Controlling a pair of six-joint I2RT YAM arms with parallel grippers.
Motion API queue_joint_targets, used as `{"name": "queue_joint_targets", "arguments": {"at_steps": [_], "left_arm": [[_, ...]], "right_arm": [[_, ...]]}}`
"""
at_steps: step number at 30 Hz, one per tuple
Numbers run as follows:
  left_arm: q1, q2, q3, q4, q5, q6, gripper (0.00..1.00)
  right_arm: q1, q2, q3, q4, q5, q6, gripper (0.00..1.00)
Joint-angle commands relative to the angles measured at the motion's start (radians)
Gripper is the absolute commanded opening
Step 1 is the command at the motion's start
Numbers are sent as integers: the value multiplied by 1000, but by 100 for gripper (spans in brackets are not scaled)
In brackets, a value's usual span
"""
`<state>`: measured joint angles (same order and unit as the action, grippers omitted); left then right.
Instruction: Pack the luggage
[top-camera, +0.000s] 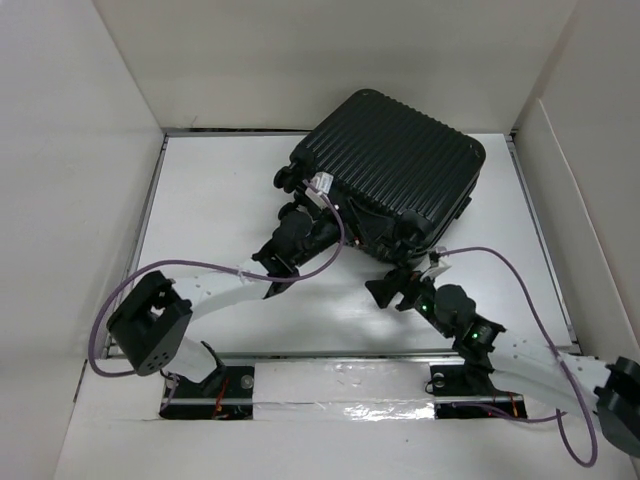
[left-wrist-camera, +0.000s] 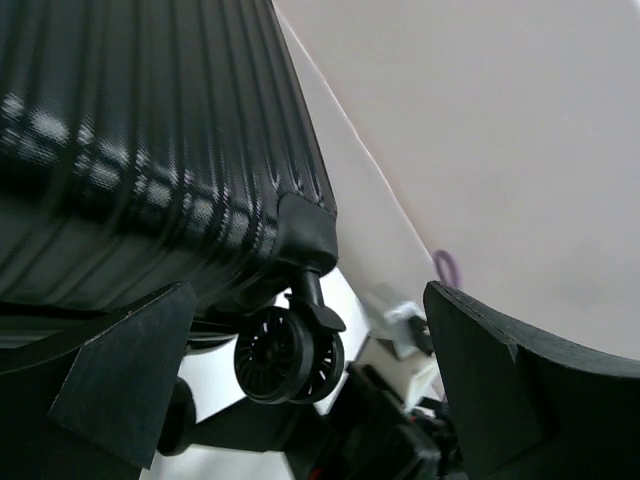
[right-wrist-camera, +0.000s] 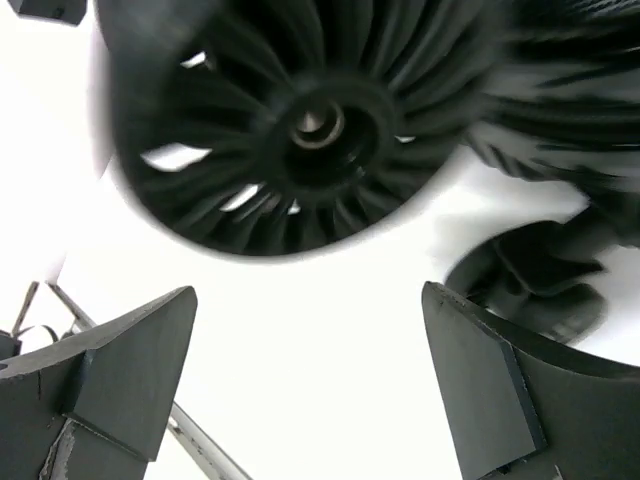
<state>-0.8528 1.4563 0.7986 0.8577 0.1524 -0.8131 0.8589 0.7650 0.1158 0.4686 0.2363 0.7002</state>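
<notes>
From above, the luggage (top-camera: 390, 165) lies closed at the far side of the white worktop (top-camera: 220, 200), ribbed shell up and turned at an angle. The left arm's fingers (top-camera: 303, 215) sit along the luggage's near-left side, towards its near corner. The right arm's fingers (top-camera: 398, 280) are just off the luggage's near edge, close to its near corner. From this height I cannot tell how far either pair is spread. A purple cable (top-camera: 500, 262) loops along each arm, right up to the gripper.

In the left wrist view, the left arm's fingers (left-wrist-camera: 120, 370) stand wide apart and hold nothing. The luggage's ribbed shell (left-wrist-camera: 150, 150) fills the upper left. A black caster wheel (left-wrist-camera: 285, 355) hangs below the luggage's corner, in the gap between the fingers and touching neither. A white wall (left-wrist-camera: 500, 120) rises beyond the luggage.

In the right wrist view, the right arm's fingers (right-wrist-camera: 130, 370) are also spread wide and empty. A large spoked wheel (right-wrist-camera: 300, 130) of the luggage is very near and blurred, above the gap. A second wheel (right-wrist-camera: 540, 280) shows to its right, with bare worktop (right-wrist-camera: 330, 350) beneath.
</notes>
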Motion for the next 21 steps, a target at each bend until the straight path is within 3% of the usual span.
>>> {"name": "queue_joint_targets", "arguments": {"at_steps": [1,6,9,10,12,13,15,18,21], "left_arm": [[15,-122,-7,-63,-86,86,99],[24,-301,-105,-146,-237,163,99],[24,-398,-125,-259,-312,184,99],[24,-422,-130,-290,-347,190,99],[24,-505,-147,-377,-393,192,99],[34,-533,-154,-402,-433,192,99],[34,-625,-188,-465,-467,186,99],[34,-753,-245,-529,-516,175,99],[34,-881,-282,-609,-571,160,99]], "right_arm": [[5,-165,35,-218,99,-42,100],[5,-430,88,-442,202,-117,99],[5,-544,175,-582,270,-201,88],[5,-575,201,-602,288,-223,75],[5,-586,255,-645,322,-298,59],[5,-586,310,-654,333,-320,39],[5,-561,361,-679,356,-381,28],[5,-514,455,-734,377,-429,27],[5,-481,516,-760,390,-464,38]]}}
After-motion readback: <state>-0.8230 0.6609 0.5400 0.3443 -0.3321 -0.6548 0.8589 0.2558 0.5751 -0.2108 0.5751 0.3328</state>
